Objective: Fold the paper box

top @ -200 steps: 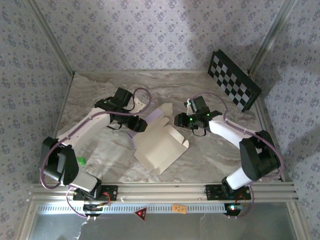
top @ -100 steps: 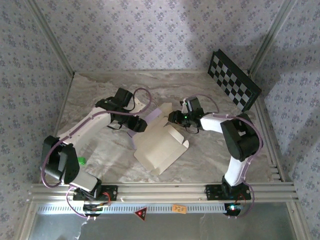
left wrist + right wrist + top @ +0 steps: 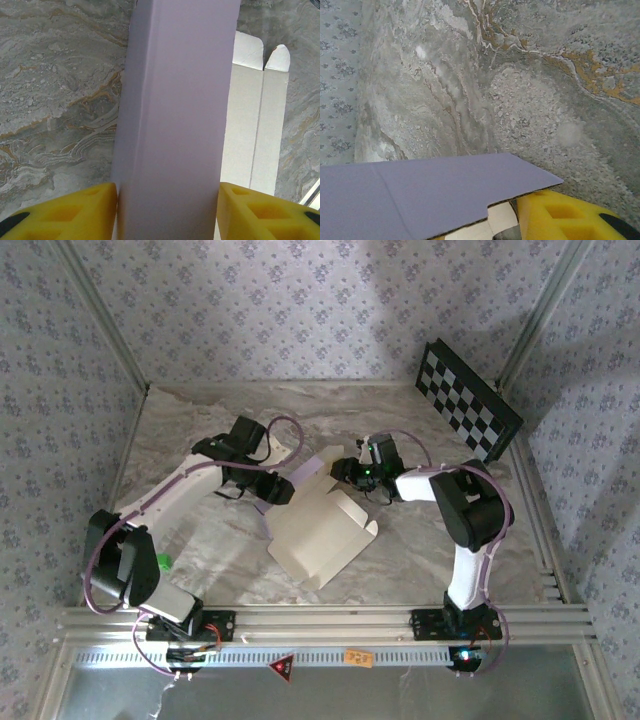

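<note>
The paper box (image 3: 318,532) lies half folded in the middle of the marble table, cream inside facing up. Its left wall stands raised, showing as a lilac panel (image 3: 175,115) that fills the gap between my left gripper's (image 3: 274,490) yellow fingers (image 3: 75,212) and touches both. My left gripper (image 3: 167,200) is shut on that wall. My right gripper (image 3: 346,469) sits at the box's far flap (image 3: 326,460). In the right wrist view that lilac flap (image 3: 420,195) lies across my right gripper (image 3: 480,226). One yellow finger (image 3: 560,215) shows and the other is under the flap, well apart.
A black-and-white checkerboard panel (image 3: 468,400) leans at the back right. A small green object (image 3: 162,562) lies by the left arm's base. Wallpapered walls close off three sides, and an aluminium rail (image 3: 320,620) runs along the front.
My right gripper has moved left to the box's far flap, and its arm has folded in closer. The left arm and the box have stayed put.
</note>
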